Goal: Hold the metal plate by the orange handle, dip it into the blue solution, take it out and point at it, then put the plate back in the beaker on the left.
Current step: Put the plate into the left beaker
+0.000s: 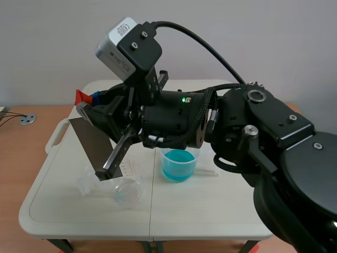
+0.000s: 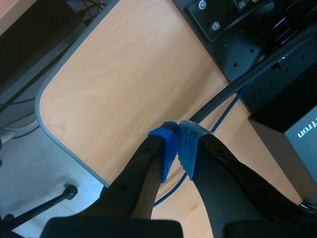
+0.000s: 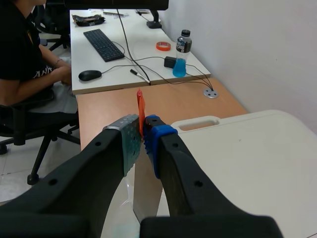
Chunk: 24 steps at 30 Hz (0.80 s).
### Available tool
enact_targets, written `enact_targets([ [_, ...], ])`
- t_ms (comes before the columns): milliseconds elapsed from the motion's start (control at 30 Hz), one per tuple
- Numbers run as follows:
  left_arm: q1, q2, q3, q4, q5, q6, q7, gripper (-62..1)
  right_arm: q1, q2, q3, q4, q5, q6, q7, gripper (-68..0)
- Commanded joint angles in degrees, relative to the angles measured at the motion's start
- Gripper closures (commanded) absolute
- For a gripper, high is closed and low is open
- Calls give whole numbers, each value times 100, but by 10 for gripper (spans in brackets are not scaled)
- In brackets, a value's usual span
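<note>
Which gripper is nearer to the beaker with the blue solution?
Right. The right gripper, shut on the orange handle, hangs beside the beaker over the table. The left gripper is shut over a wooden desk, with no beaker in its view.

Arm: my right arm (image 1: 274, 137) is glossy black, with rounded joints and silver screws.
Camera: its wrist camera (image 1: 120, 45) is a grey-white box on a thick black cable (image 1: 174, 23).
Wiring: I see black braided sleeving (image 2: 233, 90) and one green light (image 1: 182, 98).
Tips: the finger pads (image 2: 166, 148) are blue and dotted.

Right arm's fingers (image 1: 100, 99) pinching orange handle (image 1: 81, 97), metal plate (image 1: 92, 140) tilted over clear beaker (image 1: 125, 190) (tipped sideways), blue solution (image 1: 178, 169) nearby.
</note>
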<state>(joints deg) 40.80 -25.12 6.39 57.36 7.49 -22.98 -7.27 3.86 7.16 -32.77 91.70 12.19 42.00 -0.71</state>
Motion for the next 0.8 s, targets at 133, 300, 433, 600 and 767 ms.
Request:
enact_targets([
  [133,90,-63,-31,66,-35,-33,-35,-15,-153,-17,24,190,85,-17,81,-23],
  [300,85,-66,-31,66,-33,-31,-20,-15,-393,-17,133,190,109,-17,63,-22],
  [433,-7,-66,-31,59,-28,-28,9,-15,-601,-17,339,190,131,-37,94,-22],
  [600,-136,-66,-31,22,-28,-28,116,-15,-706,-17,590,190,151,-42,103,-22],
  [767,-164,-66,-31,-48,-13,-28,114,-15,-704,-17,699,190,289,-42,127,-22],
])
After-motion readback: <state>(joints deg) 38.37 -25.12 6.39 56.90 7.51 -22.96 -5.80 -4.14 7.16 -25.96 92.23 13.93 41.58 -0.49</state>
